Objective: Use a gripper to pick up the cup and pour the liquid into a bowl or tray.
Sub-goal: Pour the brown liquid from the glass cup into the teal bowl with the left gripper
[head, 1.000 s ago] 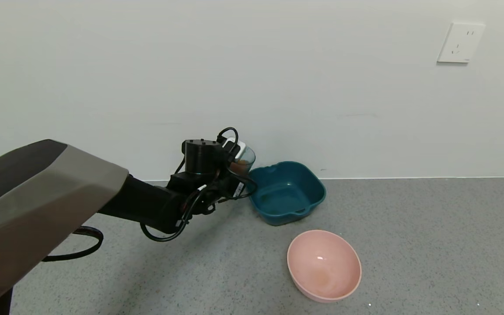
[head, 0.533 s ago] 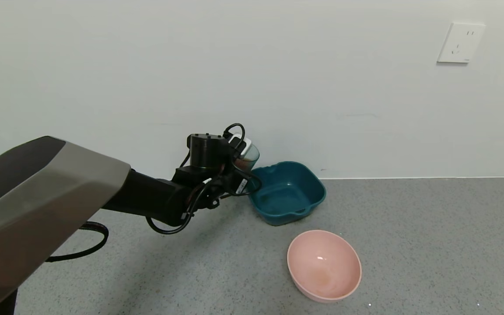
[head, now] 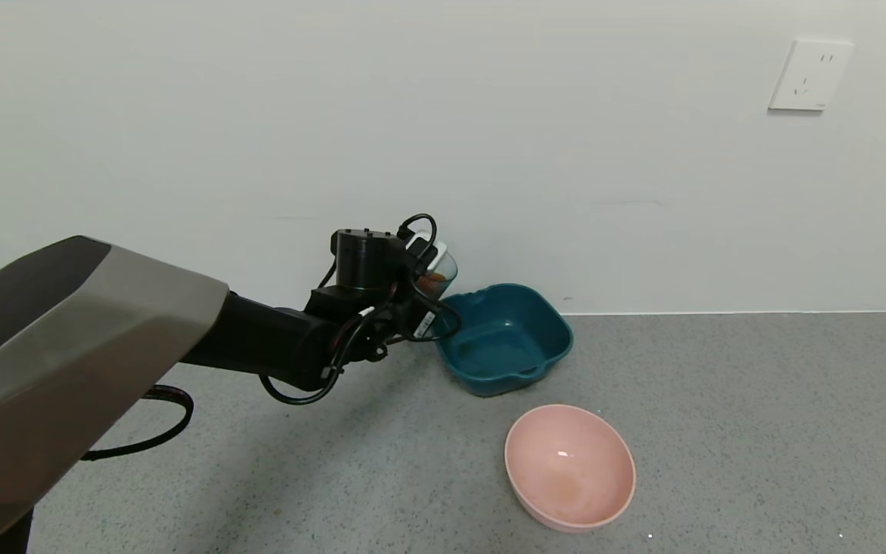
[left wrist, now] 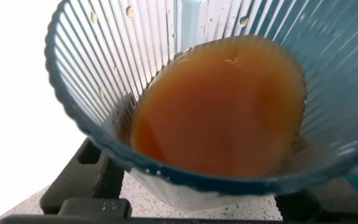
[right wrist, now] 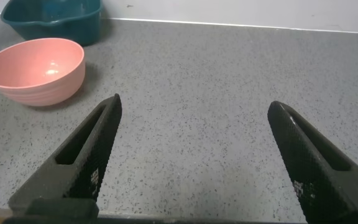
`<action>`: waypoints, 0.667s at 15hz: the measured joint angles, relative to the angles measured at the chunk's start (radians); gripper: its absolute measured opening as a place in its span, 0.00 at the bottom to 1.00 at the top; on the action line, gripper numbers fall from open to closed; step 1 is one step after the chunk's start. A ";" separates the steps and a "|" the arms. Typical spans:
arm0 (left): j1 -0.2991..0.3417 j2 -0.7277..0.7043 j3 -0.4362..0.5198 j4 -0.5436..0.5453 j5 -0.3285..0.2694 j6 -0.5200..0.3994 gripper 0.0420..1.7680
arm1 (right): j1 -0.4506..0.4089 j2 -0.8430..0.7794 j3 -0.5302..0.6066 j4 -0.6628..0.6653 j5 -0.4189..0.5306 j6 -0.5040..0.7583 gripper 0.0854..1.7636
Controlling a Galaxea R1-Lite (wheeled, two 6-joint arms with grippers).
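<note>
We see the ribbed cup (head: 438, 271) held off the surface (head: 720, 431), beside the teal dish's (head: 506, 337) rim on the side away from the wall socket (head: 810, 75). Reddish-brown liquid (left wrist: 219, 106) fills its bottom. Our left hand (head: 420, 286) is clenched around the cup. The pink bowl (head: 570, 467) sits near the dish, toward us. Our right hand (right wrist: 194, 162), fingers spread, hovers well above the surface.
</note>
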 joint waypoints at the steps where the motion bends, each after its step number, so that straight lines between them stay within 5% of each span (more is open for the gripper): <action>1: 0.000 0.001 -0.002 0.000 0.001 0.010 0.73 | 0.000 0.000 0.000 0.000 0.000 0.000 0.97; 10: -0.027 0.043 -0.027 0.000 0.065 0.147 0.73 | 0.000 0.000 0.000 0.000 0.000 0.000 0.97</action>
